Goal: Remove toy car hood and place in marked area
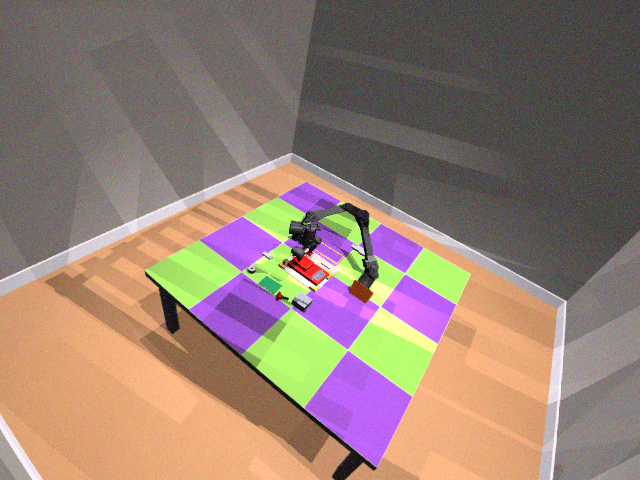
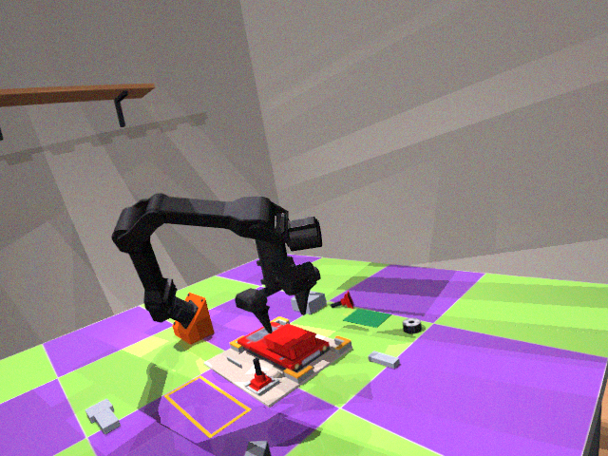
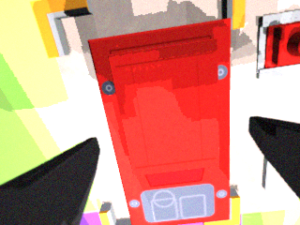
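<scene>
Claw (image 2: 285, 308) spread wide, pinching nothing, pointing down over car (image 2: 284, 345). One finger (image 2: 258, 309) tip just beside car's edge, other above far side; contact cannot tell. Wrist view: fingers flank car, apart from it. Hood (image 3: 171, 124) on car, on pale plate (image 2: 230, 365) on bench (image 2: 471, 372). Yellow-outlined area (image 2: 206, 406) beside plate. Red lever (image 2: 258, 378) on plate's near corner.

Matte black arm (image 2: 196, 216) of thick, angular links with rounded joints. Orange wedge-shaped base (image 2: 195, 318) at the bottom end. Short dark cylinder (image 2: 304, 233) fixed at the wrist side. Black gripper (image 2: 286, 306) with two fingers, broad at the root and narrowing to points. Cables, screws, markings: too small to tell.
</scene>
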You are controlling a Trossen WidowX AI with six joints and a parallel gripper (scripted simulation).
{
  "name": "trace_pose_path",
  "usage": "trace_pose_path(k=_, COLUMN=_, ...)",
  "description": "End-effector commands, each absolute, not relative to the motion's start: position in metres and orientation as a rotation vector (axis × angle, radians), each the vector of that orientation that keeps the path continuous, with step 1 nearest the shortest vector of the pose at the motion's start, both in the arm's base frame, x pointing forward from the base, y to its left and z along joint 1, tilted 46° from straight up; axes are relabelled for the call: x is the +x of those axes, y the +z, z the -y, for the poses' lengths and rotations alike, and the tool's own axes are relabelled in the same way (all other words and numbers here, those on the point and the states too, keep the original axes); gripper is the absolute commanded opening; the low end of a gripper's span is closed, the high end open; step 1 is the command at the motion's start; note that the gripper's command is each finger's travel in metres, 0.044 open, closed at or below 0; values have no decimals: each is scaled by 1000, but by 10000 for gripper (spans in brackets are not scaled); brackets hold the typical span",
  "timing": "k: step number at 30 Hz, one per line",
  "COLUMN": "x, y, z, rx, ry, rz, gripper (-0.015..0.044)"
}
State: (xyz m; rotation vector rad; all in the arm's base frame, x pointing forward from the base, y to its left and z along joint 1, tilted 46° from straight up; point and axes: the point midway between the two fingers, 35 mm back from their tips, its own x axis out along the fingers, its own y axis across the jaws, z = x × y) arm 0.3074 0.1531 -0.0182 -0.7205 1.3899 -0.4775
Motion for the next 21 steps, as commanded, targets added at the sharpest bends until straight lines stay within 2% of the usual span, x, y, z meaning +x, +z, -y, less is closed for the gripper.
trace_pose_path(k=1, x=308, y=-20, z=-151, rx=-727, ry=-477, rz=-1386, gripper=440)
trace_pose_path(k=21, x=310, y=-30, z=-141, rx=-727, ry=-477, rz=-1385, gripper=440)
